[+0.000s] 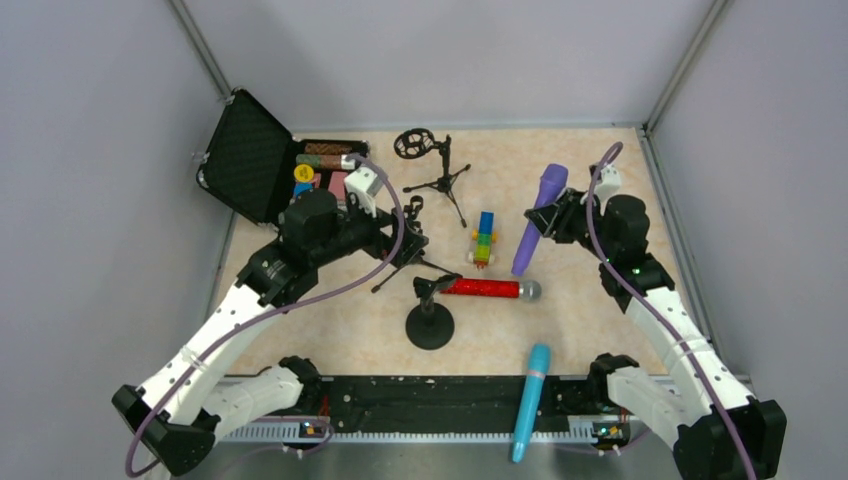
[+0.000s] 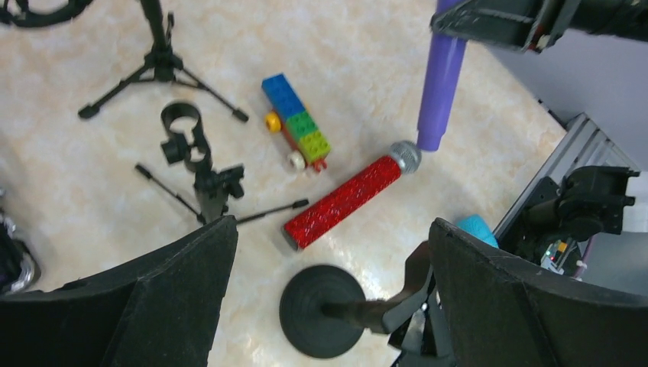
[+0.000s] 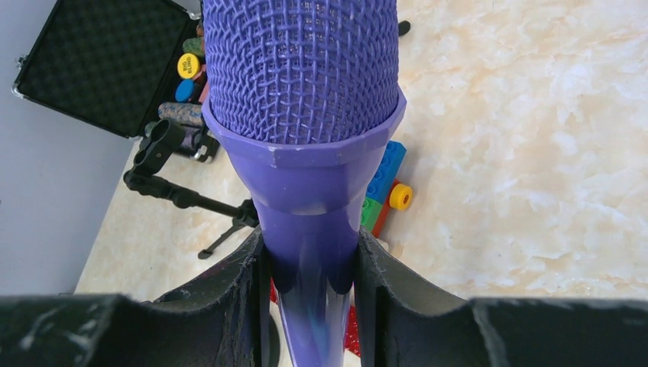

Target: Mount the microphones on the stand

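My right gripper (image 1: 562, 216) is shut on the purple microphone (image 1: 536, 218) just below its mesh head and holds it tilted over the table; the grip shows in the right wrist view (image 3: 309, 264). The glittery red microphone (image 1: 487, 289) lies flat beside the round-base stand (image 1: 430, 324). The cyan microphone (image 1: 531, 398) lies across the near rail. My left gripper (image 1: 405, 240) is open and empty above the small tripod stand, and the red microphone (image 2: 350, 200) lies in front of it. A small tripod stand with a clip (image 2: 197, 157) and a taller tripod stand (image 1: 440, 178) stand further back.
A multicoloured block toy (image 1: 484, 238) lies between the stands and the purple microphone. An open black case (image 1: 250, 155) with small items stands at the back left. Grey walls close in the table on three sides.
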Tool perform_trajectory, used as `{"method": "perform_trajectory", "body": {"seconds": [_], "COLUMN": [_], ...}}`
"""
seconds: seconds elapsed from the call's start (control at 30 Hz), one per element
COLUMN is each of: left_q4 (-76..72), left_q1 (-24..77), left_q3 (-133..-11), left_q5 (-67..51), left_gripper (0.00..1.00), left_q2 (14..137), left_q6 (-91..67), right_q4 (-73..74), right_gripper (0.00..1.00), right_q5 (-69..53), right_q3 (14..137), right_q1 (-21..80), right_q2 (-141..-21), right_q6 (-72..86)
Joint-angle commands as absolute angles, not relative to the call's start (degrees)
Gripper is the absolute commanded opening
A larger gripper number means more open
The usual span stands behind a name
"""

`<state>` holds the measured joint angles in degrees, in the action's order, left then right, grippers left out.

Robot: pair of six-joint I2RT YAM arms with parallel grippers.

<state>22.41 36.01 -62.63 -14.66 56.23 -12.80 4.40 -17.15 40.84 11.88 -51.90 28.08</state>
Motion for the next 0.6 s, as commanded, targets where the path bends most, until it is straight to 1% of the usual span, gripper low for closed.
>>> {"method": "perform_trajectory", "body": {"seconds": [0.0,0.13,0.27,0.43,0.57], "left_q4": [23.60,26.91,29.50,30.50,30.35], "left_q1": [34.57,34.48,34.46,34.48,34.45], "left_q3": [-58.62,-55.21,-52.51,-49.88,-48.14], "left_q5": [-10.97,-7.73,-7.29,-12.27,-13.69], "left_gripper": [0.99,0.99,0.99,0.98,0.98], "left_q2": [50.49,47.50,44.59,40.46,37.11], "left_q6": [-16.19,-16.97,-16.29,-12.77,-11.26], "right_q4": [0.75,0.92,-0.85,-6.78,-16.39], "right_gripper": [0.00,0.00,0.00,0.00,0.00], "right_q5": [-17.36,-15.79,-14.88,-20.92,-28.32], "right_q3": [41.41,42.07,42.60,41.57,37.82], "right_q1": [13.04,15.98,20.10,21.86,21.94], "right_q2": [-52.19,-53.06,-53.86,-53.66,-51.58], "right_q6": [25.60,23.09,19.18,16.57,16.42]}}
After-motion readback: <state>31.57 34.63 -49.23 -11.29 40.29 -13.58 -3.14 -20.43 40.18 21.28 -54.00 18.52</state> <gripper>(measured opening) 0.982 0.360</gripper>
